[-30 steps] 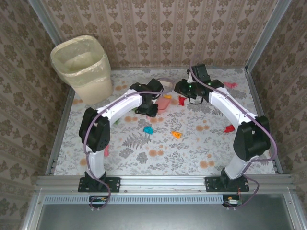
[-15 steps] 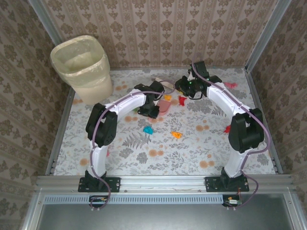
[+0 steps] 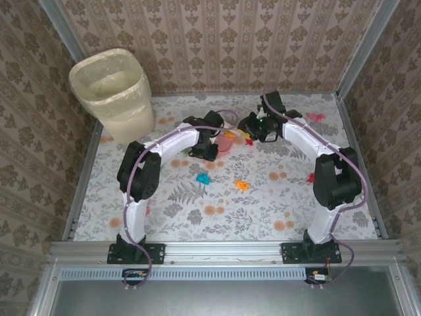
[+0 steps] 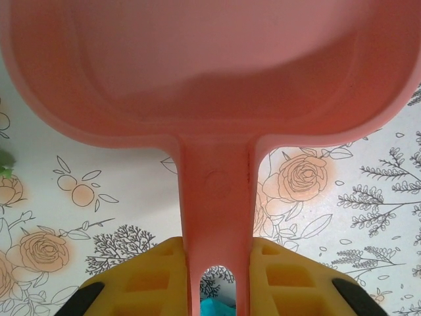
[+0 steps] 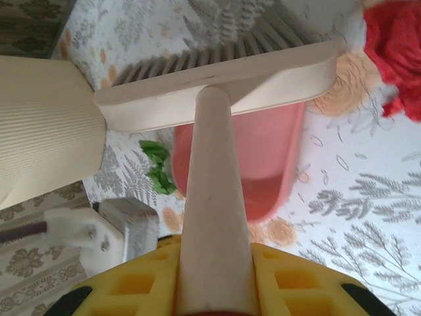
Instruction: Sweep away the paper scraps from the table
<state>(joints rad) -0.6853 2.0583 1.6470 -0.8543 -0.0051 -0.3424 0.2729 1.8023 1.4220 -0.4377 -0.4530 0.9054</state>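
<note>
Closed tight on the slim handle of the pink dustpan [image 4: 210,79], the left jaws are pictured holding the pan low over the table [image 3: 263,210]. The right jaws are clamped on the pale handle of a brush [image 5: 217,85], whose head is set across the pan's open mouth.

A red scrap [image 5: 395,59] is seen just off one end of the brush head, and a green scrap [image 5: 156,164] beside the pan's rim on the other side. An orange scrap lies at the pan's mouth, and the rest of the paper scraps [image 3: 202,178] are scattered well apart from the pan: blue and orange bits near the table's middle, a red one by the right arm, a pink one at the far right corner. A lined bin [image 3: 112,92] stands at the far left corner.

It is judged that the red scrap, lying outside the brush head, could be missed by a straight stroke or flicked past the rim. Should the lip be raised off the cloth, light paper could be pushed underneath it.

Compared with a second ago, the brush has been brought closer to the pan's mouth, and both arms have been lowered.
</note>
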